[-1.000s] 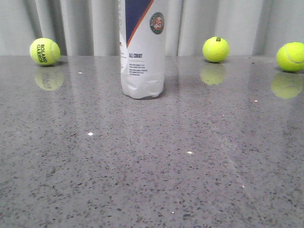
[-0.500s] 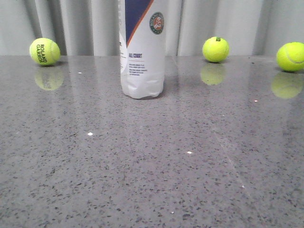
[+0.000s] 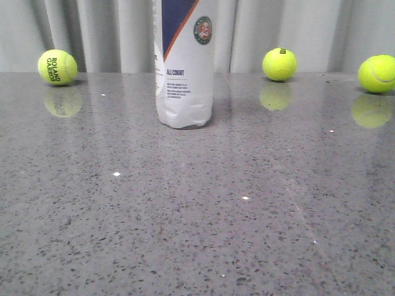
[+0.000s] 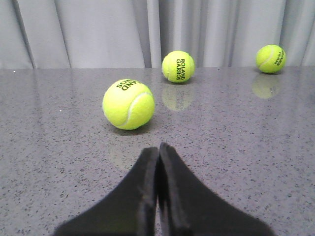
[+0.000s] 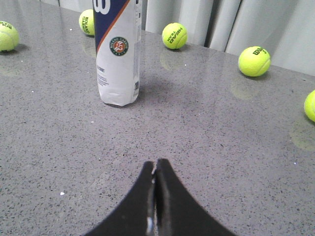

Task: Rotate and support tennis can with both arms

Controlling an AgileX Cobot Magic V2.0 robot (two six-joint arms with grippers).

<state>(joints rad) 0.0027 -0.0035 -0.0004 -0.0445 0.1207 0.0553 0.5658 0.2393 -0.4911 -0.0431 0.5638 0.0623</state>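
The tennis can stands upright on the grey table, its white label showing a navy section, an orange stripe, a round emblem and "ALL COURT". In the right wrist view the tennis can stands well ahead of my right gripper, which is shut with nothing in it. My left gripper is also shut and empty, pointing at a tennis ball a short way ahead. The can does not appear in the left wrist view. Neither arm shows in the front view.
Tennis balls lie along the back of the speckled table: one at the far left, one right of the can, one at the right edge. More balls show in the wrist views. A grey curtain hangs behind.
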